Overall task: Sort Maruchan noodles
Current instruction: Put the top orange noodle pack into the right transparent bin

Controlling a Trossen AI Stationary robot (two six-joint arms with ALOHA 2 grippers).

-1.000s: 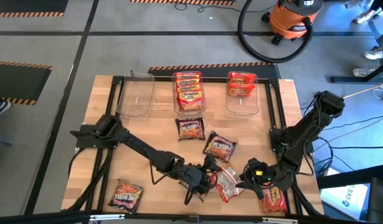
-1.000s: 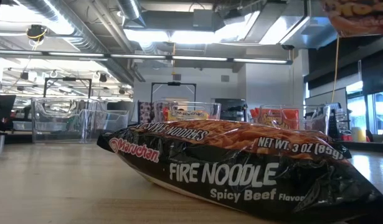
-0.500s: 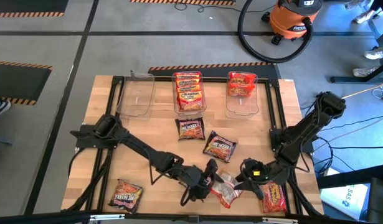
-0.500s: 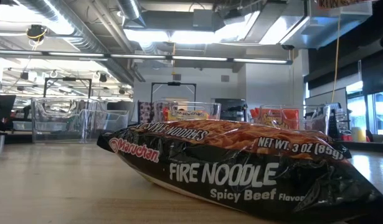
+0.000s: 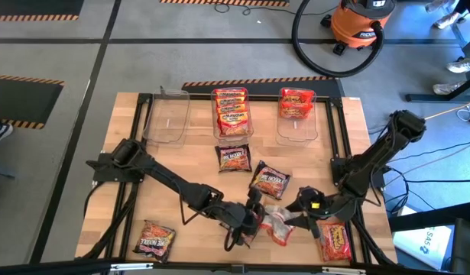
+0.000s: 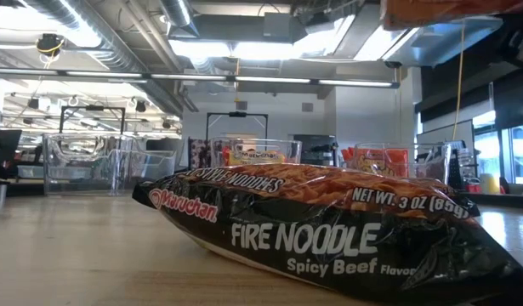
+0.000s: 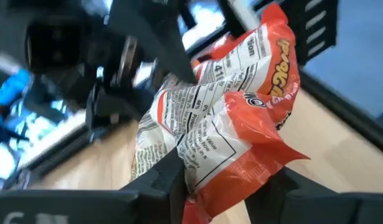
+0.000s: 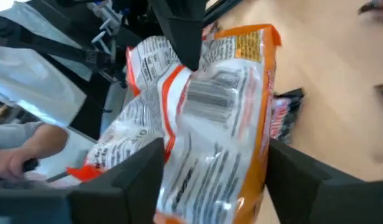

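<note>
High view: two dark arms are seen meeting over the near middle of the wooden table (image 5: 189, 160), with an orange-and-white glossy noodle packet (image 5: 277, 226) held up between them, clear of the table. The left pincer (image 5: 254, 218) is closed on one crumpled end of that packet, which in the left wrist view (image 7: 241, 124) is seen pinched narrow between its two fingers. The right pincer (image 5: 299, 210) stands on the packet's other side; in the right wrist view its fingers are seen spread wide on either side of the packet (image 8: 210, 124), so it is judged to be open and no longer carrying the load.

At the far edge three clear plastic tubs are lined up: the left tub (image 5: 167, 114) is empty, the middle tub (image 5: 231, 113) is stacked with orange-yellow packets, and the right tub (image 5: 297, 107) is loaded with red ones. Dark purple-black packets (image 5: 235, 159) lie loose on the table, one of them close before the low camera (image 6: 329, 229).

A hand-over is judged to be under way. The packet could be dropped if the left grip, taken only on bunched glossy film, slips once the weight is left to it alone. The wrapper could be torn if it is pulled from both sides at once. The dangling end could also be dragged across the dark packets just beyond and shift them.
</note>
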